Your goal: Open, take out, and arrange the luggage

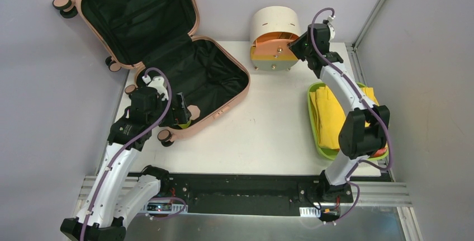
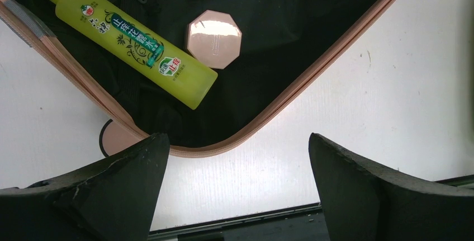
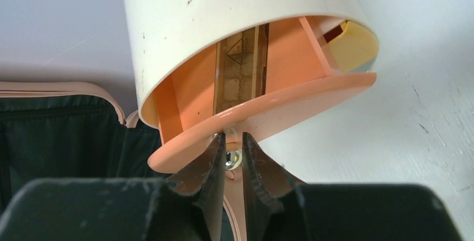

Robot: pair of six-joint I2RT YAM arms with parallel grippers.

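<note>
The peach-pink luggage (image 1: 223,107) lies open at the back left, lid (image 1: 190,6) raised and black lining showing. In its near corner lie a lime-green bottle (image 2: 134,45) and a pink octagonal case (image 2: 214,38). My left gripper (image 1: 181,109) hangs over that corner, open and holding nothing (image 2: 239,140). My right gripper (image 1: 293,45) is at the cream drawer unit (image 1: 274,26), nearly shut (image 3: 233,140) beside the small metal knob (image 3: 232,159) of its orange drawer (image 3: 279,104), which stands pulled out.
A lime-green tray (image 1: 313,126) holding yellow cloth (image 1: 330,115) lies at the right, under my right arm, with something red (image 1: 380,152) at its near end. Walls close in the back and the right side. A black rail runs along the near edge.
</note>
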